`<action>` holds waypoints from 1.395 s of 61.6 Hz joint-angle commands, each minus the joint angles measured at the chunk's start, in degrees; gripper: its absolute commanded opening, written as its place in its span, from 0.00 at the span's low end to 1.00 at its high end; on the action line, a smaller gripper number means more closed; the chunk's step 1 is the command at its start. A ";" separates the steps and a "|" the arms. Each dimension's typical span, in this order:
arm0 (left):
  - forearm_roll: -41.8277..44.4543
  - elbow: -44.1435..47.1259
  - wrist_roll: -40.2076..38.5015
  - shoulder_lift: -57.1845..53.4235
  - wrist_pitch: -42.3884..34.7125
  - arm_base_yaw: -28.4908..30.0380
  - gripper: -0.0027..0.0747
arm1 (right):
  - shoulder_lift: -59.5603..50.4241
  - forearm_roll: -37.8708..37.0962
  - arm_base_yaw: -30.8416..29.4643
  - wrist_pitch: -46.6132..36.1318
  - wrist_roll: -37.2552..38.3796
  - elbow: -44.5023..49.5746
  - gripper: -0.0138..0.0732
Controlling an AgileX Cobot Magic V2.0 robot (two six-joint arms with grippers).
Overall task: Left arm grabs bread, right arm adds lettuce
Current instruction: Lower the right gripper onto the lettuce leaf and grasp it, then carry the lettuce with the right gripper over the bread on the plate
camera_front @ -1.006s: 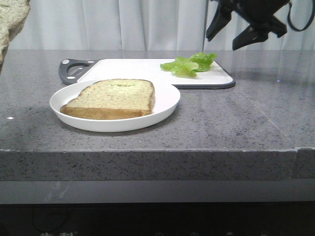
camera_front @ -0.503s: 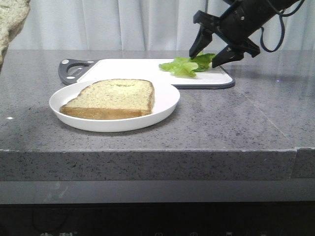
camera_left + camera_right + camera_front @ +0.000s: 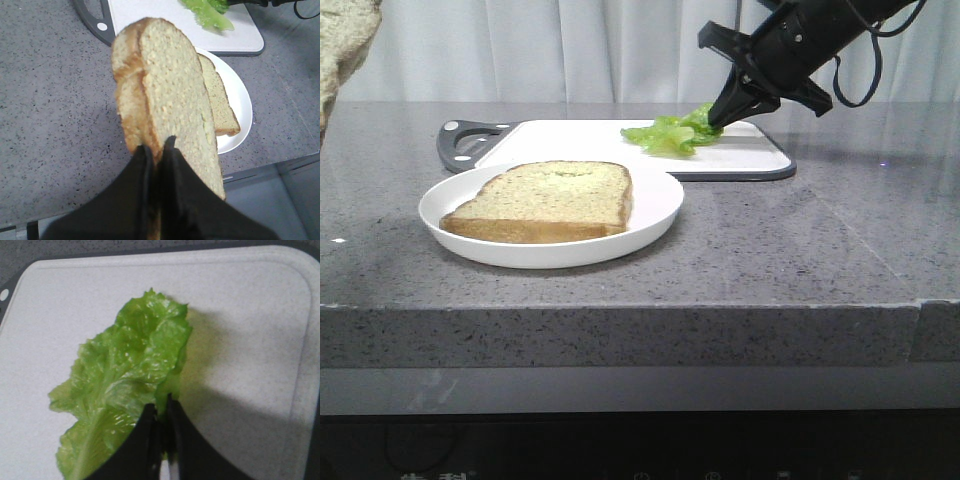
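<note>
1. Our left gripper (image 3: 156, 150) is clamped on the bread (image 3: 170, 100), held edge-on above the counter; it looks light and crumbly.
2. A second slice (image 3: 545, 200) lies on the plate (image 3: 655, 205), below our path.
3. Our right gripper (image 3: 162, 412) pinches the lettuce (image 3: 125, 375) by its edge on the board (image 3: 760, 155); limp, tearable.

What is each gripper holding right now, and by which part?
The left gripper pinches the bread at its near edge. The right gripper pinches the lettuce at one edge, over the cutting board.
</note>
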 commanded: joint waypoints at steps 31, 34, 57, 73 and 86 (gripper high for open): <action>-2.54 -1.55 -0.14 -0.11 -3.83 0.13 0.01 | -29.22 11.20 1.71 0.98 -11.86 16.96 0.02; -2.54 -1.55 -0.14 -0.11 -3.83 0.13 0.01 | -31.53 14.94 2.35 0.91 -14.97 20.45 0.02; -2.54 -1.55 -0.14 -0.11 -3.83 0.13 0.01 | -37.91 43.96 9.03 3.15 -38.33 46.22 0.02; -2.54 -1.55 -0.14 -0.11 -3.83 0.13 0.01 | -33.29 58.07 13.23 2.80 -51.91 50.80 0.02; -2.54 -1.55 -0.14 -0.11 -3.83 0.13 0.01 | -30.63 58.24 13.39 -1.30 -55.69 50.80 0.02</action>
